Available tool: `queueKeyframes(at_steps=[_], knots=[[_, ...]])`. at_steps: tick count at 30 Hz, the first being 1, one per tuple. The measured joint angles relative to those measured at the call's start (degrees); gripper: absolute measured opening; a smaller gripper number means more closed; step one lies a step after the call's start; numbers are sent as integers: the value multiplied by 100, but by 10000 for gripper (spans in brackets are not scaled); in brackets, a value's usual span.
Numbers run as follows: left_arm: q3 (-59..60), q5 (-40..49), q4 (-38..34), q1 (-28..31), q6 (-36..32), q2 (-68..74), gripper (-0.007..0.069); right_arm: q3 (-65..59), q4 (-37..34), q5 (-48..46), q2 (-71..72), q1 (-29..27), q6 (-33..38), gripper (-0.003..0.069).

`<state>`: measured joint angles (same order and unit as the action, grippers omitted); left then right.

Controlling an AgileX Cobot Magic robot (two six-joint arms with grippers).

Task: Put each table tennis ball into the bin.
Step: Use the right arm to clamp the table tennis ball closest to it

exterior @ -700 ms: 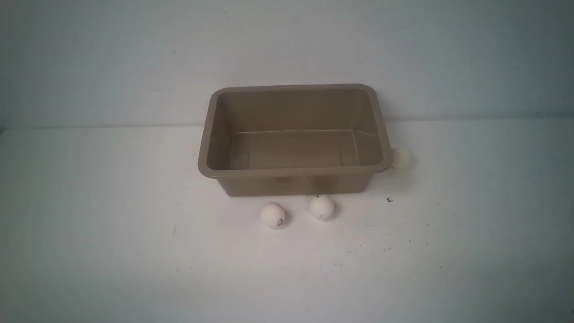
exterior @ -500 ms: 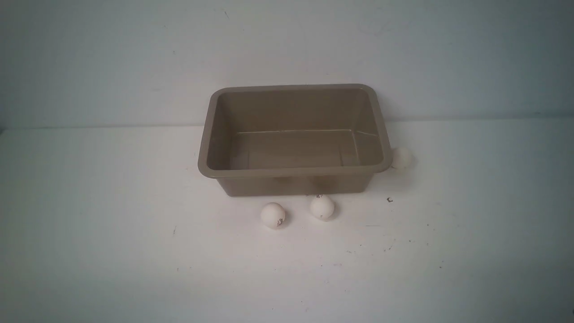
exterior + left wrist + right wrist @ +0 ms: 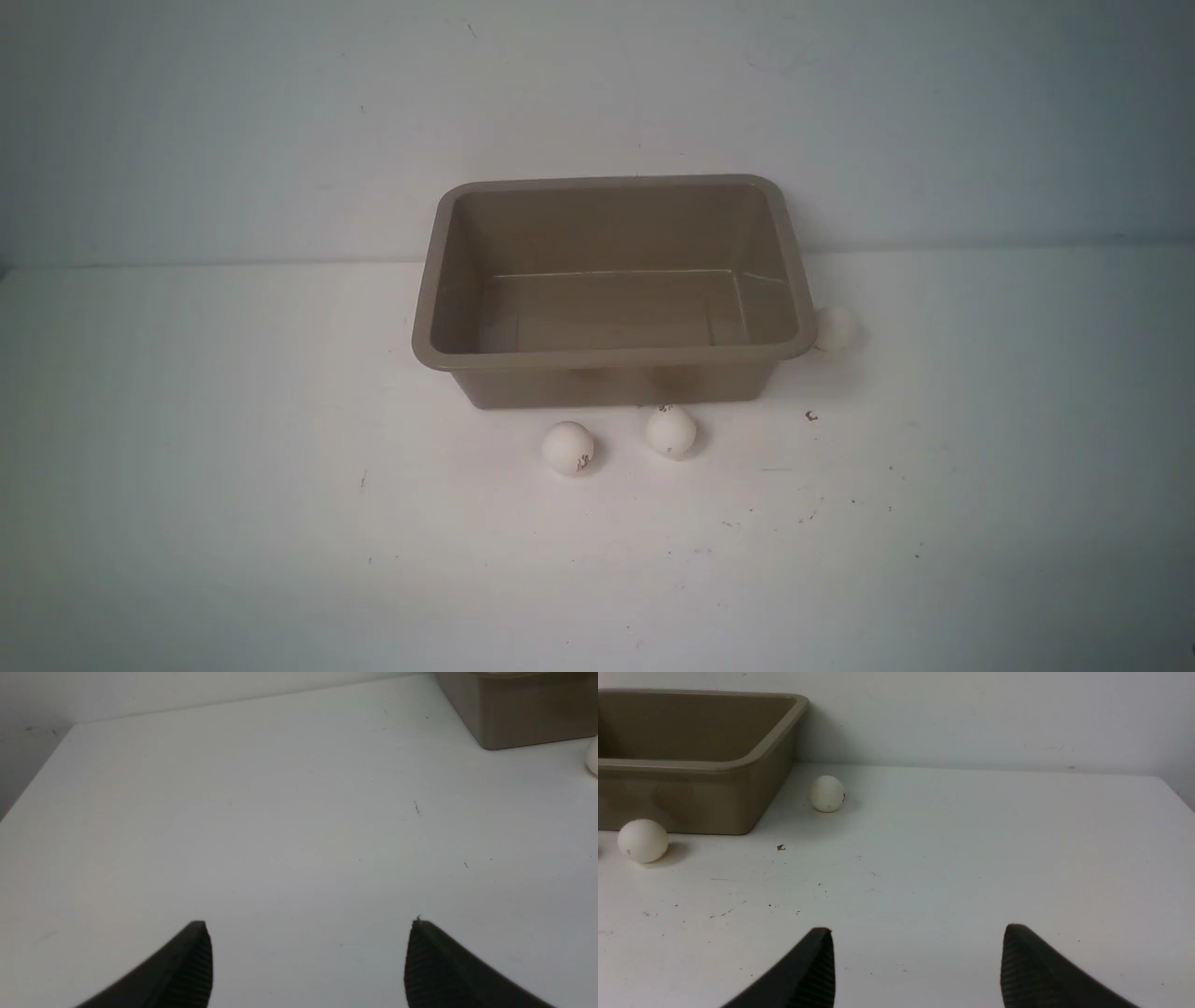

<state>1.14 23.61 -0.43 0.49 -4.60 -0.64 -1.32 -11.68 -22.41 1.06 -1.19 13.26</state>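
The tan-brown bin (image 3: 609, 357) stands empty at the middle of the white table, also in the right wrist view (image 3: 691, 765) and the left wrist view (image 3: 528, 718). Two table tennis balls lie just in front of it, one to the left (image 3: 568, 447) and one to the right (image 3: 670, 431). The third ball (image 3: 836, 329) rests by the bin's right near corner. In the right wrist view I see that ball (image 3: 827, 793) and another ball (image 3: 643, 840). My left gripper (image 3: 308, 926) and right gripper (image 3: 917, 931) are both open, empty, and outside the front view.
The white table (image 3: 233, 467) ends at a pale wall (image 3: 233, 121) right behind the bin. A small dark speck (image 3: 810, 416) lies to the right of the front balls. The table's left edge (image 3: 32, 784) shows in the left wrist view.
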Motion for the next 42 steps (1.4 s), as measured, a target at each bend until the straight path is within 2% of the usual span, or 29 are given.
queueKeyframes(at_steps=[31, 35, 38, 42], knots=[[0, 0, 0, 0, 0, 0, 499, 0, 90, 58, 0, 0, -22, 440], [0, 0, 0, 0, 0, 0, 499, -8, -402, 441, 0, 0, -252, 440], [0, 0, 0, 0, 0, 0, 499, 290, -523, 477, 0, 0, -222, 440], [0, 0, 0, 0, 0, 0, 499, 1299, -564, 470, 0, 0, 52, 440]])
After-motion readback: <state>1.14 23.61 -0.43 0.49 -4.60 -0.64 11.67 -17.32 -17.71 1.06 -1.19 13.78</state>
